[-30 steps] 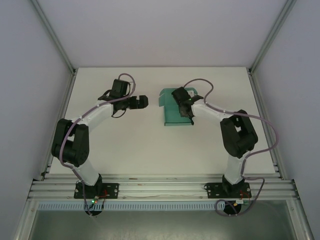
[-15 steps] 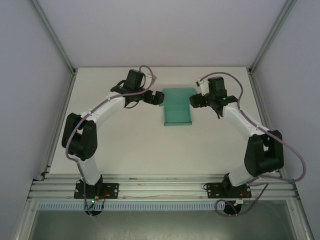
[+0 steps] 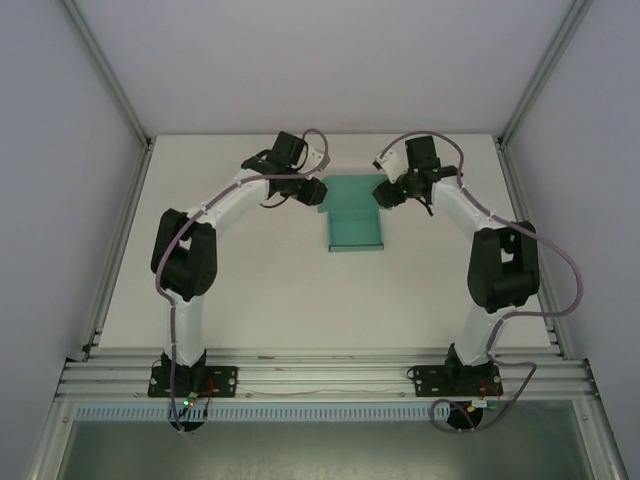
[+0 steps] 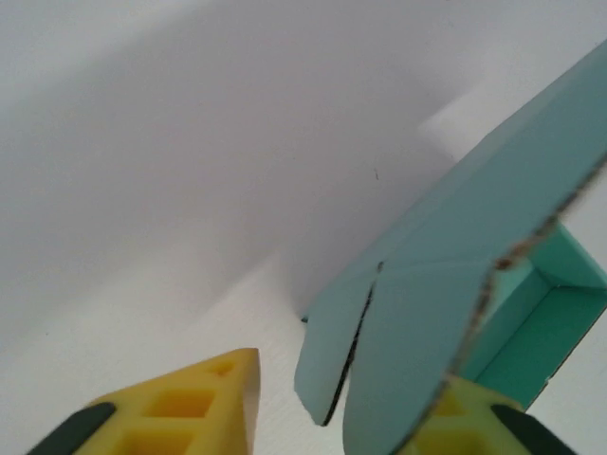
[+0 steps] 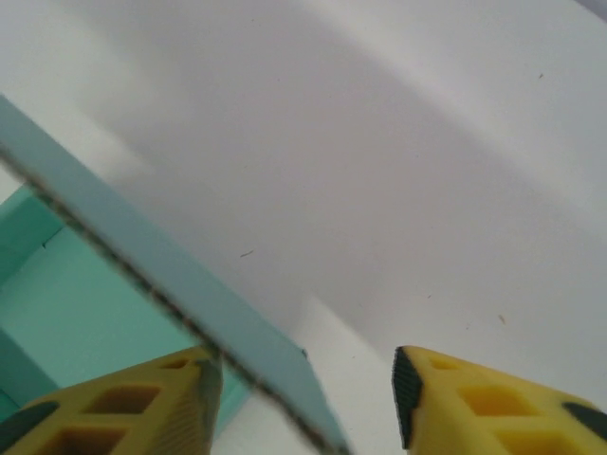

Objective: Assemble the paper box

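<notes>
teal-green thin card paper box (image 3: 356, 222) on white table (image 3: 250, 290), left pincer (image 3: 313, 192) and right pincer (image 3: 385, 193) newly moved in, each part-open astride a raised flap

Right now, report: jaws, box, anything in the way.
Left jaws open, flap between them, unclamped. Right jaws open astride opposite flap. Box part-folded, far centre of table. Nothing in the way.
</notes>
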### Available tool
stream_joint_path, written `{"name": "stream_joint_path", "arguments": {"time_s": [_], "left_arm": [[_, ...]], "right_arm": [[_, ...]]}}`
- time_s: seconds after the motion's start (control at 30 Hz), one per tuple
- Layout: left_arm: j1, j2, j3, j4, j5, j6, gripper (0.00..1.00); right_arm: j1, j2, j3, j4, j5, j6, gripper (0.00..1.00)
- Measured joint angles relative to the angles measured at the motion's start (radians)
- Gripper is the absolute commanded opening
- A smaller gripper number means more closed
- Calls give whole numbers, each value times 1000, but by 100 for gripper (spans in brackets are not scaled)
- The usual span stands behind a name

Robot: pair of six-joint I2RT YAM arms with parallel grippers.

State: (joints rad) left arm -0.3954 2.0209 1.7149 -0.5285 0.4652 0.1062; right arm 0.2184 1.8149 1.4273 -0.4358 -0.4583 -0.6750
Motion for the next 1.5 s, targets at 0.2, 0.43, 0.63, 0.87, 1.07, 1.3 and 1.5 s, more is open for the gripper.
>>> {"name": "stream_joint_path", "arguments": {"time_s": [0.2,0.43,0.63,0.87,1.07,1.3,1.5], "left_arm": [[-10,5,16,-3,-14,-3,6],[-18,4,14,14,-72,-75,2],[-37,-16,-20,76,-116,-180,2],[-38,-40,-64,86,-151,-203,2],[-42,-86,-126,97,-167,-201,2],[-42,-134,-153,98,-150,-141,1],[-42,-163,-153,95,-76,-39,0]], "right_arm": [[-2,6,24,-37,-12,-8,9],[2,6,25,-31,-10,81,3],[37,-19,-33,78,75,269,8],[89,-30,-60,103,189,351,24],[89,-30,-58,82,277,409,73],[86,-105,-174,58,224,450,61],[75,-125,-233,52,161,400,60]]}}
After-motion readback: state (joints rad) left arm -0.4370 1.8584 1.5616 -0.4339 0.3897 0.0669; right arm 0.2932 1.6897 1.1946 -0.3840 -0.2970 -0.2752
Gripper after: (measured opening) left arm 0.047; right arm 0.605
